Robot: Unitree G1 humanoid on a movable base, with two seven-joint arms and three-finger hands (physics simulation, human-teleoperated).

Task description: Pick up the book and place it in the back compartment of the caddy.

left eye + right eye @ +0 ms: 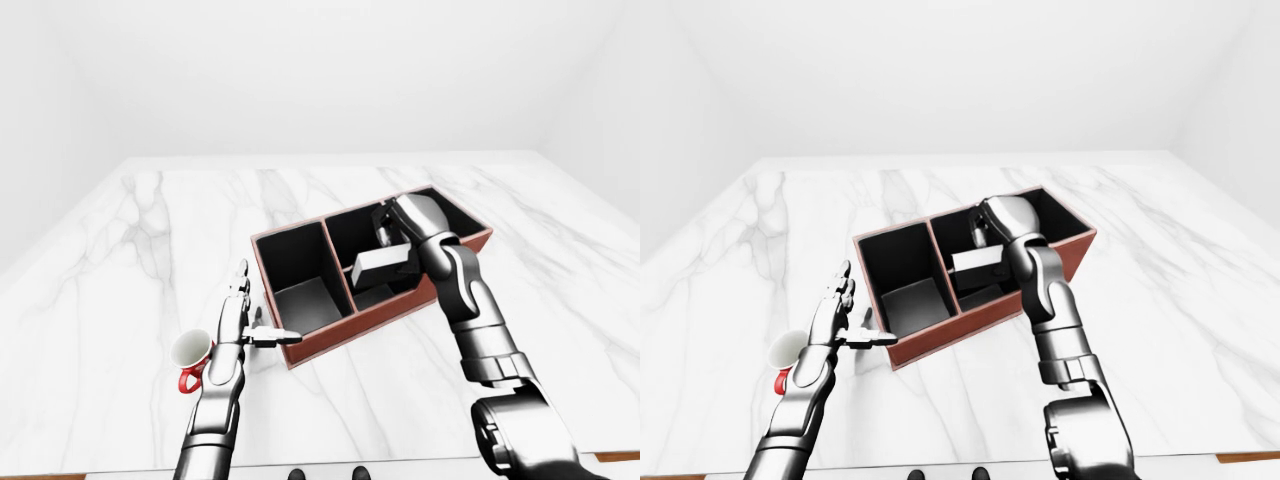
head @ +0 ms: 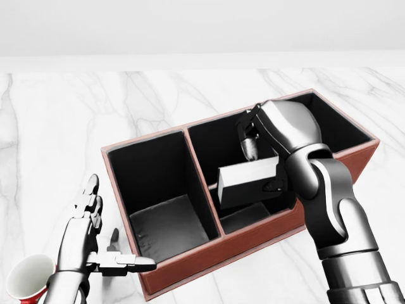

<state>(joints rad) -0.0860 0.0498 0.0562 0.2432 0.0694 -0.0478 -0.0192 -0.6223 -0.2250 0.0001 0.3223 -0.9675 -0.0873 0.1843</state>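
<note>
The book (image 2: 248,182) is held in the right hand (image 2: 269,155), whose fingers are closed round its right-hand end, and it is carried inside the rim line of the reddish-brown caddy (image 2: 209,259), over the middle part of the box in the head view. That part is split by a low divider: a near cell toward the bottom of the view and a farther cell toward the top. The book's left end is seen over this divider, so it is judged to straddle the two cells rather than to sit squarely in either.

The book's long axis runs nearly across the head view, left end a little lower than the right, roughly parallel to the caddy's long wall. Its pale page edge is turned upward and toward the camera, the dark cover below. The book projects leftward from the hand, so the grasp lies at one end and the free end leads.

The farther cell lies up and slightly left of the book in the head view, partly hidden behind the hand; a shift that way is judged necessary before release.

The left hand (image 2: 88,234) is held open, fingers spread and empty, just beside the caddy's lower-left corner, with one finger reaching close to the wall; contact cannot be confirmed. A red cup (image 1: 190,356) stands at its left on the marble table (image 1: 110,260).
</note>
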